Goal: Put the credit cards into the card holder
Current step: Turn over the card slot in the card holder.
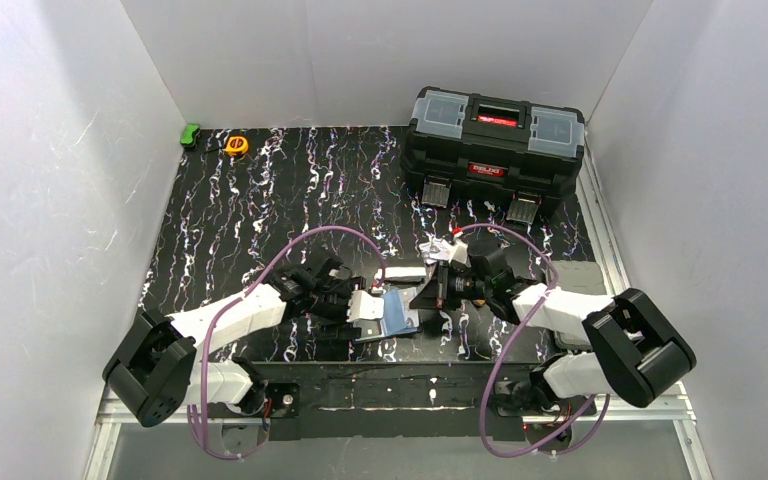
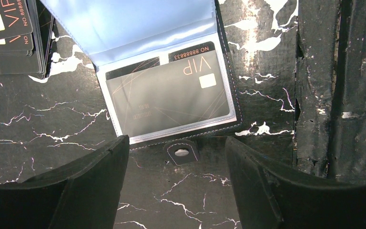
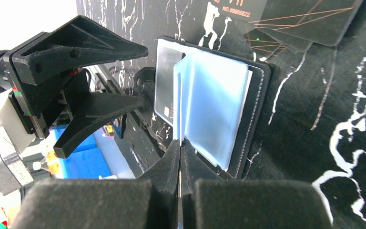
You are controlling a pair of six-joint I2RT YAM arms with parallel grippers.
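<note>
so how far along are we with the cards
Done: one card sits in a pocket of the open holder. In hand: the right gripper is shut on a sleeve, holding it upright; the left gripper hovers open and empty above the holder. Left: a stack of cards lies beside it, not yet loaded.

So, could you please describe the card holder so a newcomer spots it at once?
From the black toolbox at the back of the table, come toward the near edge. The card holder lies open there; unlike the stack of dark cards beside it, it has pale blue sleeves inside a black stitched cover.
</note>
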